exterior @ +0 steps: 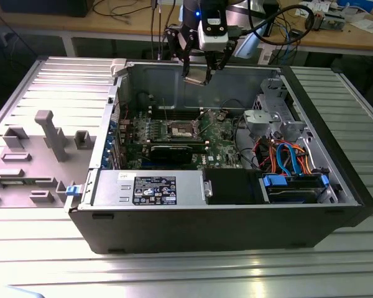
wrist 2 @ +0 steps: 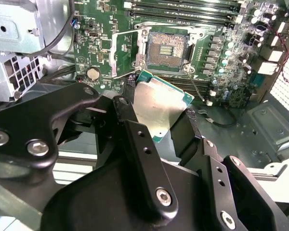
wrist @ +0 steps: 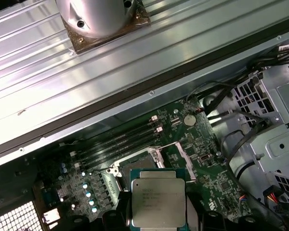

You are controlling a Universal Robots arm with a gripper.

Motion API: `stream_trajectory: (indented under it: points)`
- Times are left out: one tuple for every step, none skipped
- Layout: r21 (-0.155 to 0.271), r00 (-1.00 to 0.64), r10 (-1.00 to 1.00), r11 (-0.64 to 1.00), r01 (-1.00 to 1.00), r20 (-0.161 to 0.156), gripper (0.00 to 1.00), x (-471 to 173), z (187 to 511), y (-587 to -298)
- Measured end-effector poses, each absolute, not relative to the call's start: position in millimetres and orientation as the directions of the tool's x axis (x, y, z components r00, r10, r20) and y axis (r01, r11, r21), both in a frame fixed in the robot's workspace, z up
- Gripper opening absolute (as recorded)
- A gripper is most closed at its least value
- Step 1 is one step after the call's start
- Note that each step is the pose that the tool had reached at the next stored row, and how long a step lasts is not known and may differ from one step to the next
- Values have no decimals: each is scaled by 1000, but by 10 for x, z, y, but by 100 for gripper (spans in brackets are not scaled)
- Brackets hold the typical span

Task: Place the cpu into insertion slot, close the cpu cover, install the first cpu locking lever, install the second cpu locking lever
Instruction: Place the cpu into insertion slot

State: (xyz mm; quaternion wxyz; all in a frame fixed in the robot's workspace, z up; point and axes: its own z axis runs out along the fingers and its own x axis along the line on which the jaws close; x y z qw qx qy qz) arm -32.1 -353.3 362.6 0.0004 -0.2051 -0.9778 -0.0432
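Observation:
My gripper hangs above the open computer case, near its far wall, shut on the cpu. In the second wrist view the cpu is a silver-topped square with a green edge, tilted and clamped between the two black fingers. Below it on the green motherboard the insertion slot lies bare with its dark centre showing. The cpu cover is swung open beside the slot. In the first wrist view the cpu hides part of the insertion slot.
The case walls ring the board. A silver drive cage and coloured cables stand at the exterior view's right, and a power supply runs along the front. Long black memory slots run beside the socket. A grey fixture tray lies outside the case.

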Motion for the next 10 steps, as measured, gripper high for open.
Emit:
stream_trajectory:
  points:
    - [84,-916,401,912,401,18,54,-321,3626,-3533]
    - [84,-916,401,912,401,18,54,-321,3626,-3533]
    - [84,-916,401,912,401,18,54,-321,3626,-3533]
    - [84,-916,401,912,401,18,54,-320,3626,-3533]
    - [84,-916,401,912,401,18,54,-321,3626,-3533]
    - [84,-916,401,912,401,18,54,-321,3626,-3533]
    - [84,-916,401,912,401,18,54,-321,3625,-3533]
    - [84,-916,401,912,401,18,54,-321,3625,-3533]
    - [84,-916,401,912,401,18,54,-321,3625,-3533]
    - [84,-915,402,912,402,18,54,-321,3625,-3533]
